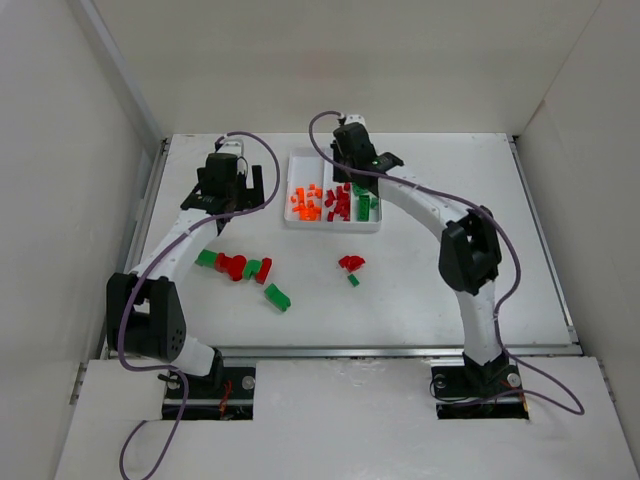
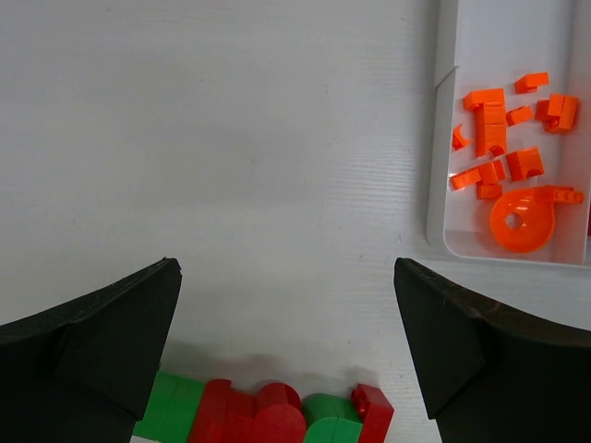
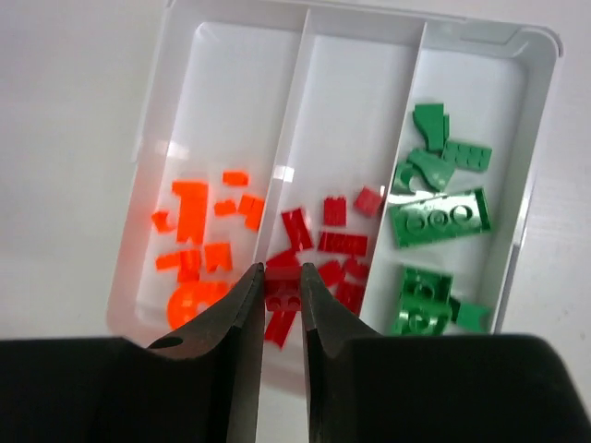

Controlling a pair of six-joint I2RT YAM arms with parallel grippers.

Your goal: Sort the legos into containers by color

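Note:
The white tray has three long compartments: orange legos on the left, red legos in the middle, green legos on the right. My right gripper hangs over the near end of the middle compartment, shut on a small red lego. My left gripper stands wide open and empty above the table left of the tray, just beyond a loose row of red and green legos. More loose legos lie on the table: a green one and a small red and green group.
The tray's left wall is to the right of my left gripper. White walls enclose the table on three sides. The right arm arches over the table's right half.

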